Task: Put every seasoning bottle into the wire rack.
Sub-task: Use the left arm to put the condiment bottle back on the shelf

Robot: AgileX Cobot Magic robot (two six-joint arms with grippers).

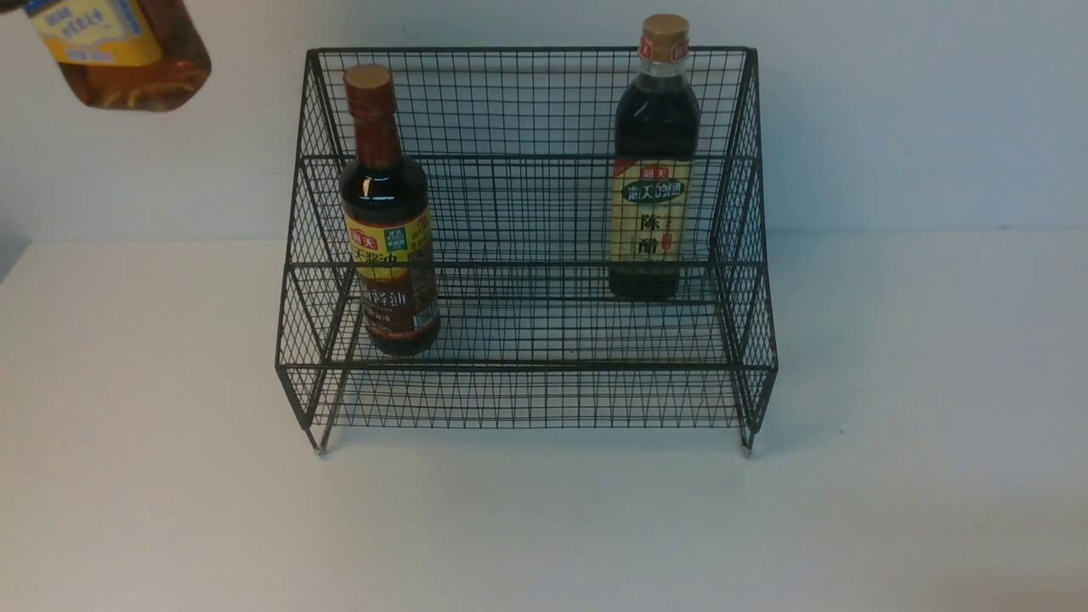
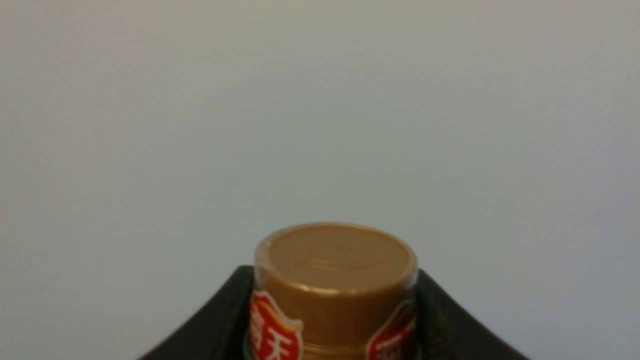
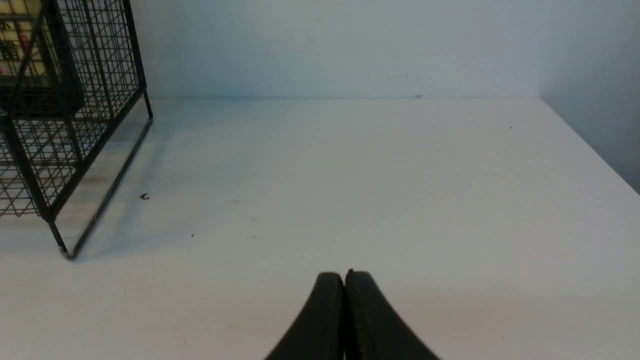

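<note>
Held high at near left, the large amber bottle (image 1: pixel 127 68) is clamped by the left gripper (image 2: pixel 332 280); the right gripper (image 3: pixel 345 276) is shut, empty; the red-necked bottle (image 1: pixel 387 221) is set on the wire rack's (image 1: pixel 527 367) near tier, the squarish bottle (image 1: pixel 653 195) on its far tier; only the amber one is left.

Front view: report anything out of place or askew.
The amber bottle hangs tilted in the air at the upper left, outside the rack, gripped below the cap by the left pincer. The red-necked bottle and the tan-capped bottle stand upright inside.
</note>
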